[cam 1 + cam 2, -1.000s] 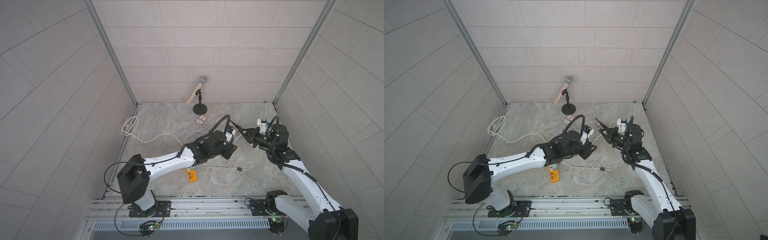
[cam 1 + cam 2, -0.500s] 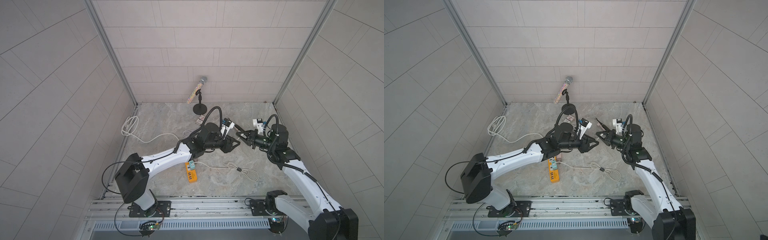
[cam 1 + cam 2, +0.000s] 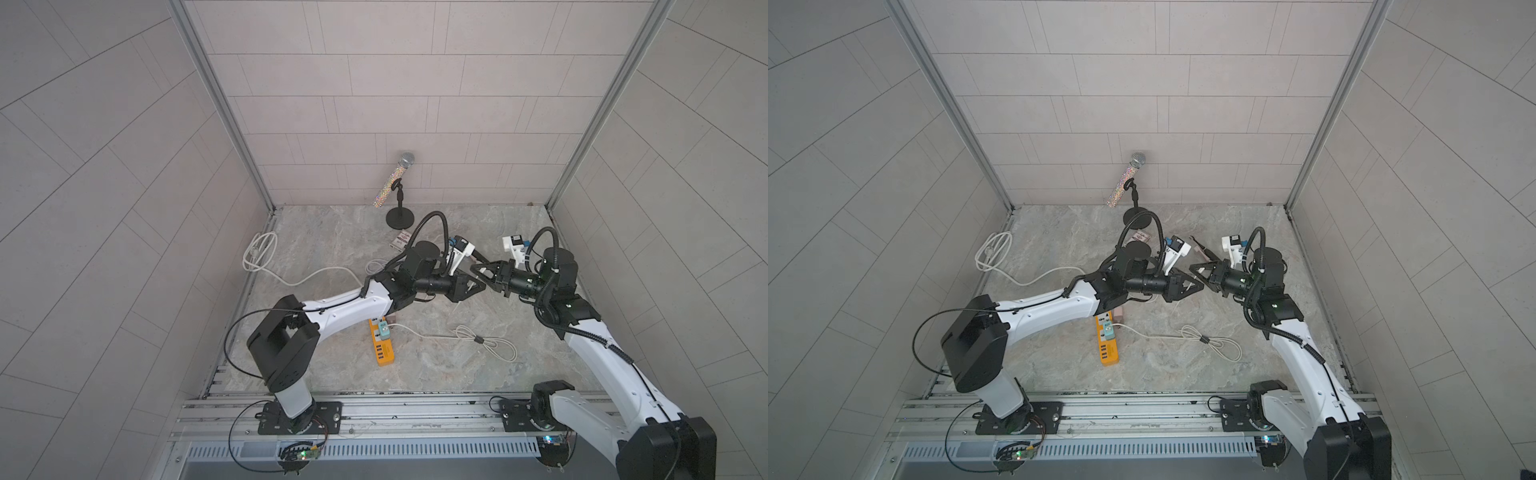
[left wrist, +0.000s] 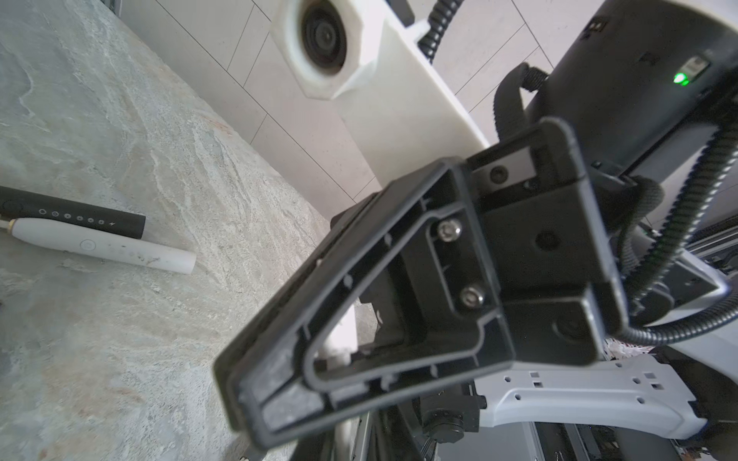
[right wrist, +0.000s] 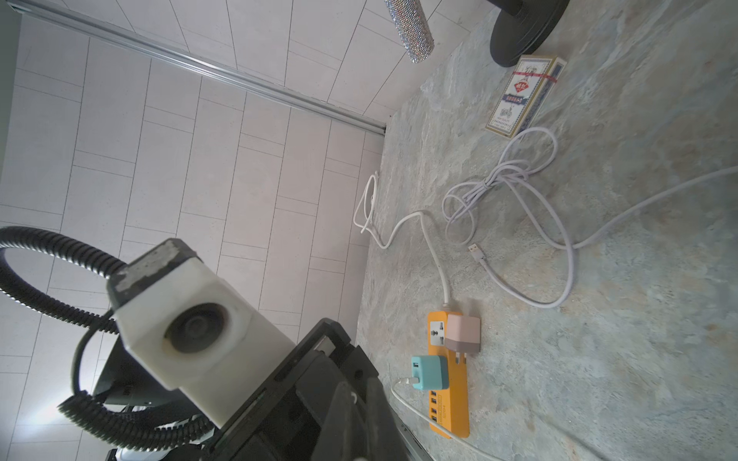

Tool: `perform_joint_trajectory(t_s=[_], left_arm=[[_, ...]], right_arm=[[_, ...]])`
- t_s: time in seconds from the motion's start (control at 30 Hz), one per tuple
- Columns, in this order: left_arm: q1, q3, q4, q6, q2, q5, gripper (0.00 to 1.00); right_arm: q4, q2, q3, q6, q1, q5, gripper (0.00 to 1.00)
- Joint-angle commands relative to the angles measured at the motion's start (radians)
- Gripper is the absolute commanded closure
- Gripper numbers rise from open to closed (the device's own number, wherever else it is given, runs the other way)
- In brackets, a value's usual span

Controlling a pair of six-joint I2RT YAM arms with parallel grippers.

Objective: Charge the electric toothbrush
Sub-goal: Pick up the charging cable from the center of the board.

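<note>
Right tool (image 4: 243,395): fingers pressed together, tip facing left tool (image 3: 1198,286), whose gap cannot be judged; both above the bench (image 3: 415,374), past orange power strip (image 3: 384,349). Beyond: black electric toothbrush (image 4: 80,217) and white electric toothbrush (image 4: 104,249), lying flat on bench, side by side. Rear: microphone (image 3: 397,178) on stand.

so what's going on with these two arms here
Both arms are raised over the table, the left gripper and right gripper pointing at each other, close together. The right fingers are shut; whether anything is between them is hidden. The black toothbrush and white toothbrush lie side by side on the table, untouched. A white cable runs from the teal charger on the orange power strip.
</note>
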State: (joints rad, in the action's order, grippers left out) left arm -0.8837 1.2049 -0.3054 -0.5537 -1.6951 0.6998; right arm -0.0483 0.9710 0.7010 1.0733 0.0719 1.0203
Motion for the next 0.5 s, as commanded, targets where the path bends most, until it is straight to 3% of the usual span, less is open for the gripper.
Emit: perform_joint_trajectory(t_s=[0.0, 0.23, 0.27, 0.33, 0.43, 0.47], left_arm=[[-0.003, 0.041, -0.057, -0.009, -0.007, 0.021, 0.8], [-0.003, 0.053, -0.053, -0.016, -0.006, 0.017, 0.95], [-0.003, 0.052, -0.035, -0.005, -0.003, 0.006, 1.0], [-0.003, 0.044, -0.007, 0.018, 0.003, 0.001, 1.0], [-0.003, 0.013, 0.007, 0.044, 0.025, -0.017, 1.0], [-0.003, 0.008, 0.017, 0.057, 0.032, -0.018, 1.0]], right_arm=[[0.008, 0.0, 0.014, -0.057, 0.004, 0.031, 0.9], [0.057, -0.006, 0.029, -0.12, 0.003, 0.054, 0.87], [0.062, -0.011, 0.036, -0.127, 0.003, 0.054, 0.84], [0.071, -0.02, 0.045, -0.13, 0.003, 0.047, 0.8], [0.093, -0.032, 0.06, -0.13, -0.007, 0.027, 0.64], [0.104, -0.043, 0.066, -0.128, -0.013, 0.013, 0.63]])
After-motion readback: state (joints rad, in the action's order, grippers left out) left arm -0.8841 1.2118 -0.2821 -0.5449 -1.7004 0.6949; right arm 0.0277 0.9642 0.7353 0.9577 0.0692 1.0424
